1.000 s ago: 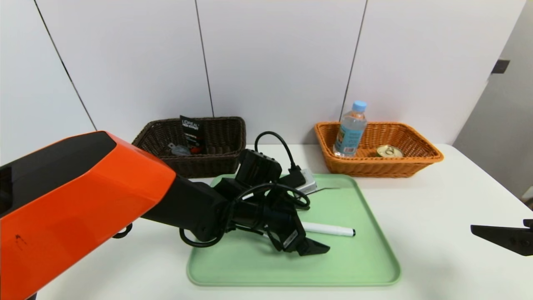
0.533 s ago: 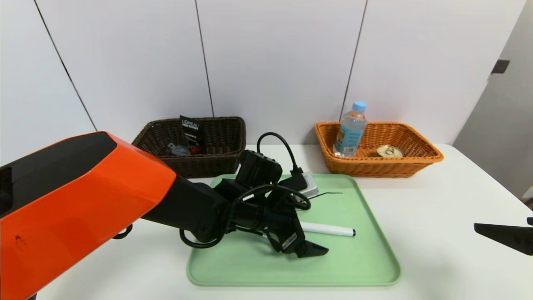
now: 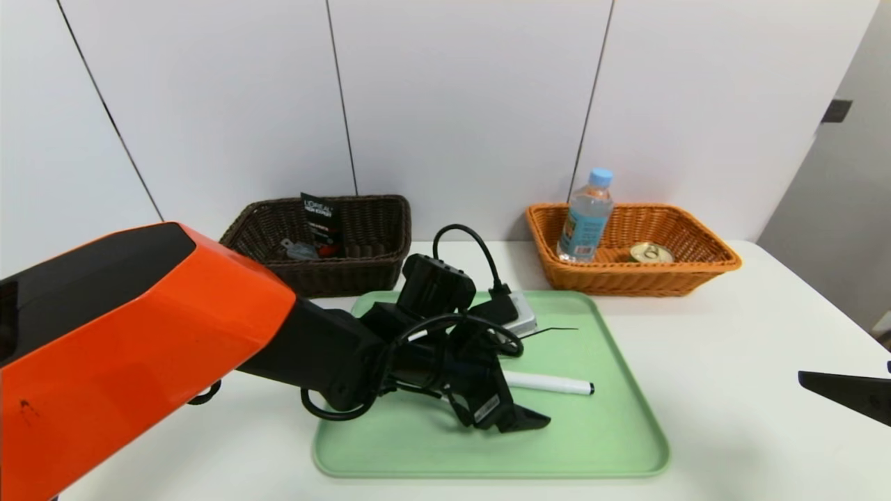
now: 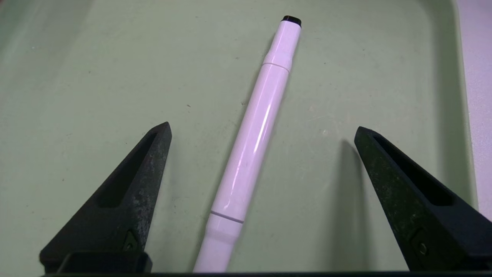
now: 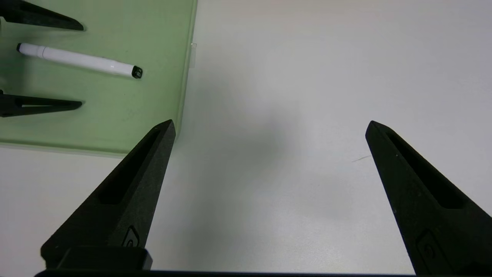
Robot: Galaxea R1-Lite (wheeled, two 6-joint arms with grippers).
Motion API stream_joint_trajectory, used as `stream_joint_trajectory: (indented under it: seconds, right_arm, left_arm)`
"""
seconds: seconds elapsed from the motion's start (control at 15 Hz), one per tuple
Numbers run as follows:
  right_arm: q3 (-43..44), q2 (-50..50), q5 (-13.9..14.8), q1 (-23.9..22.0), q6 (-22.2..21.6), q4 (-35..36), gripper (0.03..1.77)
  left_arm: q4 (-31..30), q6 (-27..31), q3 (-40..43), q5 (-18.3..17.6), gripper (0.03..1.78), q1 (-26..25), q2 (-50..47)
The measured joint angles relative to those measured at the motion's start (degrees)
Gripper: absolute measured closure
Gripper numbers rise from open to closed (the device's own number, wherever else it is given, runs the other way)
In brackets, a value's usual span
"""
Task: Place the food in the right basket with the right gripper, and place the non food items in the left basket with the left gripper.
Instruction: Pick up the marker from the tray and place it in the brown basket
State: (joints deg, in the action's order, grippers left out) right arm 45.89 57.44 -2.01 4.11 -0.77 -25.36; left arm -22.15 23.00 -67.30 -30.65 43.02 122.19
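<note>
Looking over our white tabletop [image 3: 731, 362], we see the pale green plastic tray [image 3: 598, 431] at the centre, with the dark brown wicker basket [image 3: 369, 229] at about eleven o'clock from it and the orange wicker basket [image 3: 689, 271] at about one o'clock.

The orange basket already holds a clear water bottle with a blue cap [image 3: 586, 216] and a small round tin can [image 3: 650, 252]; the brown basket holds a black sachet [image 3: 321, 217] and some smaller items we cannot identify. So we judge the sorting mostly done.

Our left end effector [image 4: 261, 130] hangs low over the tray with its jaws spread wide, empty, one finger on each side of the slim white marker pen with a black tip [image 4: 253, 134], which lies flat on the tray. That non-food pen looks like the last item to go to the brown basket. Our right end effector [image 5: 269, 127] is parked wide open and empty over bare tabletop at three o'clock of the tray.
</note>
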Motion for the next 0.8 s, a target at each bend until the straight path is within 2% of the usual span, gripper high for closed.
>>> stream_joint_trajectory:
  seconds: [0.2,0.47,0.53,0.6,0.8]
  right_arm:
    - [0.0,-0.5,0.0,0.0,0.1,-0.2,0.09]
    - [0.1,-0.9,0.0,0.0,0.1,0.0,0.09]
    - [0.1,-0.9,0.0,0.0,0.2,0.0,0.09]
    - [0.1,-0.9,0.0,0.0,0.2,0.0,0.09]
    - [0.2,-0.8,0.0,0.0,0.2,0.1,0.09]
  left_arm:
    - [-0.2,-0.4,1.7,0.0,0.71,0.0,-0.1]
    - [-0.2,-0.6,2.6,-0.1,1.14,0.0,-0.2]
    - [-0.2,-0.7,2.6,-0.2,1.52,0.0,-0.2]
    - [-0.1,-0.7,2.7,-0.2,1.61,0.1,-0.2]
    - [-0.1,-1.1,2.6,-0.2,1.61,0.0,-0.1]
